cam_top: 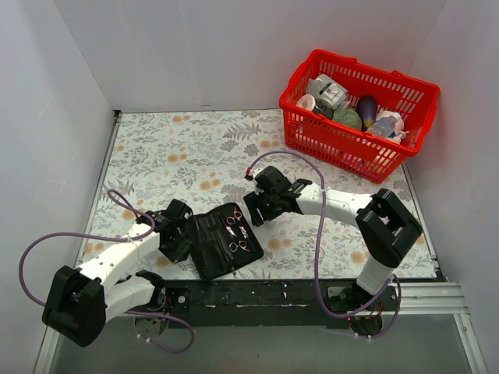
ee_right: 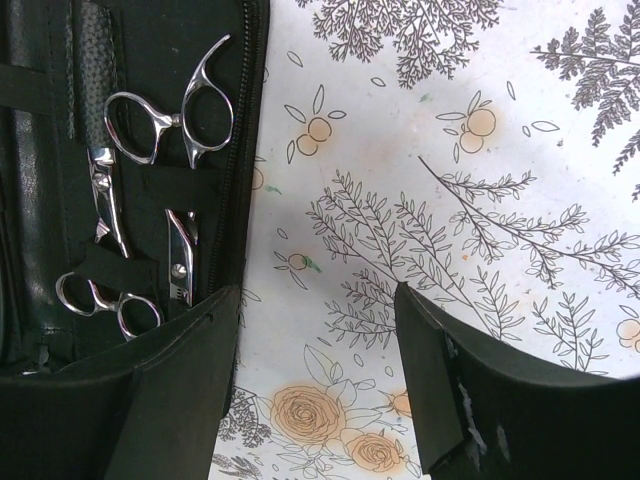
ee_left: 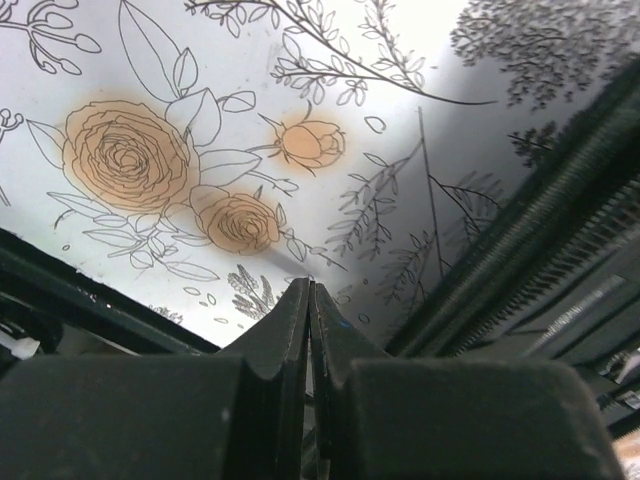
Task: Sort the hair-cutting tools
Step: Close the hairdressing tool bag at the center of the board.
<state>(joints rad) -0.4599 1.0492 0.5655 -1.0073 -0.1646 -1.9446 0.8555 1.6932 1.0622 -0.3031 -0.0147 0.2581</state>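
An open black folding case (cam_top: 221, 241) lies near the front edge of the table. Silver scissors with ring handles are tucked into its pockets, one pair (cam_top: 235, 222) above another (cam_top: 240, 246). In the right wrist view the upper pair (ee_right: 170, 122) and the lower pair (ee_right: 108, 300) sit in the case (ee_right: 40, 200), with a short silver blade (ee_right: 182, 258) between them. I cannot make out the black comb. My left gripper (cam_top: 178, 236) is shut and empty at the case's left edge; its tips (ee_left: 309, 286) touch. My right gripper (cam_top: 256, 209) is open and empty just right of the case (ee_right: 318, 292).
A red basket (cam_top: 344, 144) with bottles and egg-shaped items stands at the back right. The tablecloth (cam_top: 179, 148) has a floral print. The case's ribbed edge (ee_left: 560, 270) fills the right of the left wrist view. White walls close in the table.
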